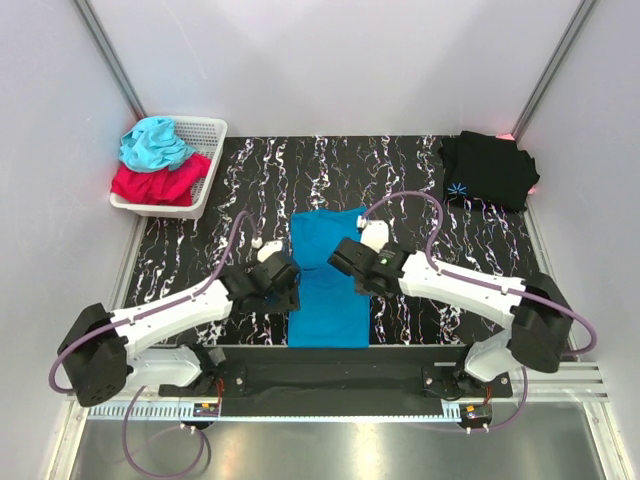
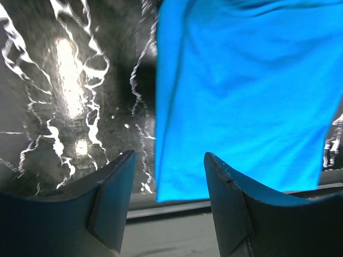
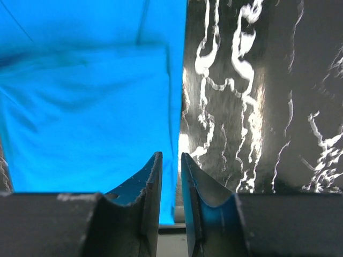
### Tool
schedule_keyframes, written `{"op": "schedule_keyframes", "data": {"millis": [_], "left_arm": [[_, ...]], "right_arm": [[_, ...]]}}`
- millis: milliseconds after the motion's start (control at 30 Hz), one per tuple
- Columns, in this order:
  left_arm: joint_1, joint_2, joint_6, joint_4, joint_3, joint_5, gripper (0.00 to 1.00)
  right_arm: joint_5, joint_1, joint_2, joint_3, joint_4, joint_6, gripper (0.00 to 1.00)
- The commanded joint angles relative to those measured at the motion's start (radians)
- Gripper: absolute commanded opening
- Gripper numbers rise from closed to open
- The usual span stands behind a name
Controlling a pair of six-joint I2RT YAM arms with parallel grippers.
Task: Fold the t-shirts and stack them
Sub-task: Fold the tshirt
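- We see the blue tee (image 1: pixel 328 285) lying flat on the table (image 1: pixel 190 215), folded into a long strip. It runs from mid-table to the near edge, between the two arms.
- The left gripper (image 1: pixel 285 288) sits at the strip's left edge, near its near end. In the left wrist view the left gripper (image 2: pixel 169 155) has its jaws well apart with nothing between them. The blue tee (image 2: pixel 241 96) shows its near left corner just beyond the fingers.
- The right gripper (image 1: pixel 345 262) is over the strip's right edge, a little farther back.
- In the right wrist view the right gripper (image 3: pixel 171 155) has only a narrow slot between its jaws. They seem to hold nothing, though the tips partly hide the cloth edge below. The blue tee (image 3: pixel 86 107) fills the left half of that view.
- The black tee (image 1: pixel 488 170) lies folded at the far right corner, well apart from the blue one, its pale starburst print facing up.
- A white basket (image 1: pixel 203 190) stands at the far left, holding a cyan cloth (image 1: pixel 155 142) over a red cloth (image 1: pixel 155 184).
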Motion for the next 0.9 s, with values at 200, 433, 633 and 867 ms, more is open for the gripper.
{"op": "schedule_keyframes", "data": {"millis": [200,433,633,867], "left_arm": [[0.089,-0.325,-0.045,0.216,-0.294,0.292,0.61],[0.112,-0.427,-0.086,0.305,-0.42,0.449,0.63],[0.113,-0.39,-0.114,0.403,-0.495,0.509,0.62],[0.113,-0.374,-0.095,0.389,-0.516,0.469,0.63]], "right_arm": [[-0.233,0.005,-0.302,-0.395,0.196,0.088,0.27],[-0.321,0.011,-0.5,-0.512,0.205,0.134,0.29],[-0.419,0.022,-0.502,-0.569,0.292,0.137,0.27],[-0.451,0.051,-0.465,-0.612,0.376,0.141,0.36]]}}
